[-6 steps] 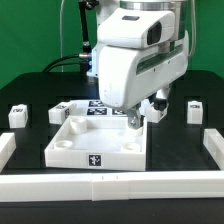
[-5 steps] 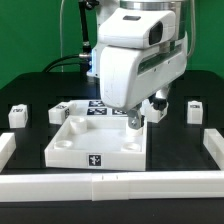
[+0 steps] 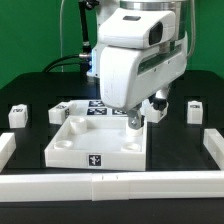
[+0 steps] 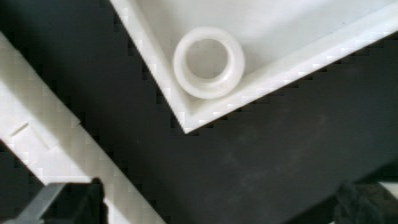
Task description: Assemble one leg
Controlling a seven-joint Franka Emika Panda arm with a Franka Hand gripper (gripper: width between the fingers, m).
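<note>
The gripper [image 3: 133, 119] hangs over bare table beside the tray's [image 3: 70, 156] corner, jaws spread, holding nothing. I'd say no leg [image 3: 17, 115] is fitted yet; each lies loose beside the tray.

The arm's wrist housing [image 3: 122, 62] is a bulky white shell with rounded corners. Near its top sits a dark oval panel [image 3: 150, 33], and grey bands [image 3: 166, 62] run along its side. A black cable [image 3: 62, 30] hangs behind it. Beneath it, the tool [image 3: 135, 118] has dark fingers [image 4: 54, 200].
</note>
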